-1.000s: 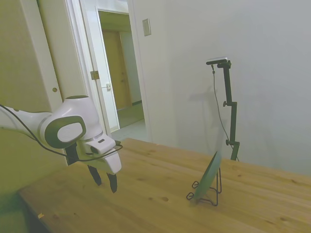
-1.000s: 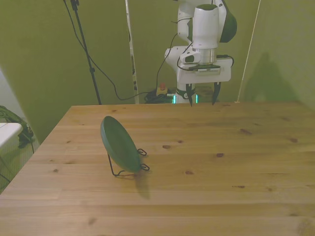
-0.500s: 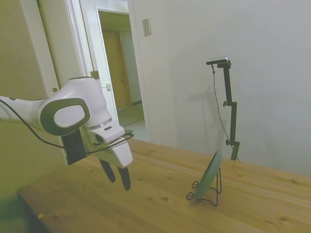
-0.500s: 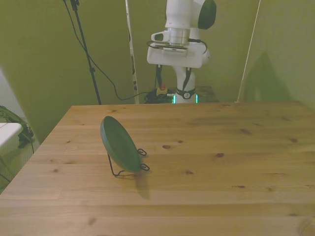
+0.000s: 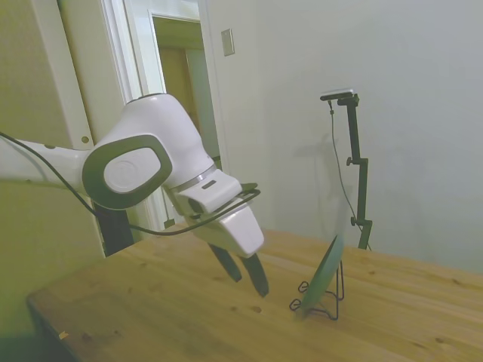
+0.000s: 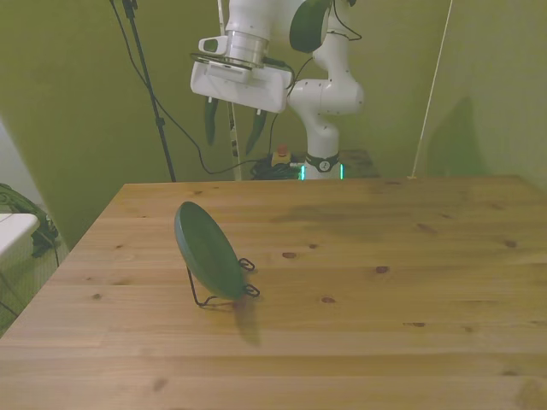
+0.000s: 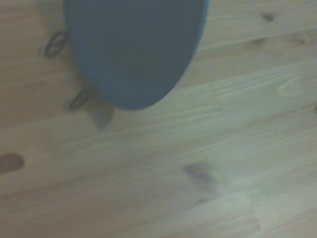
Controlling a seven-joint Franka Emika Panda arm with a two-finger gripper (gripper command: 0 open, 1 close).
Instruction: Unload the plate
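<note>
The dark grey-green plate [image 6: 209, 249] stands tilted on edge in a thin black wire rack [image 6: 224, 290] on the wooden table, toward the front view's left. In the side view the plate [image 5: 324, 273] leans in the rack [image 5: 321, 299] seen edge-on. My gripper [image 6: 232, 126] hangs open and empty high above the table's far edge, above and behind the plate. In the side view the gripper [image 5: 247, 273] is tilted toward the plate, a short way to its left. The wrist view shows the plate [image 7: 133, 49] blurred from close by, with rack loops beside it.
The wooden table [image 6: 385, 299] stretches wide to the front view's right of the rack. Cables and a thin pole hang behind the table's far edge. An open doorway [image 5: 185, 113] shows behind the arm in the side view.
The arm has swung toward the front view's left and risen. In the side view the gripper has moved right, closer to the plate, and tilted. The plate and rack have not moved.
</note>
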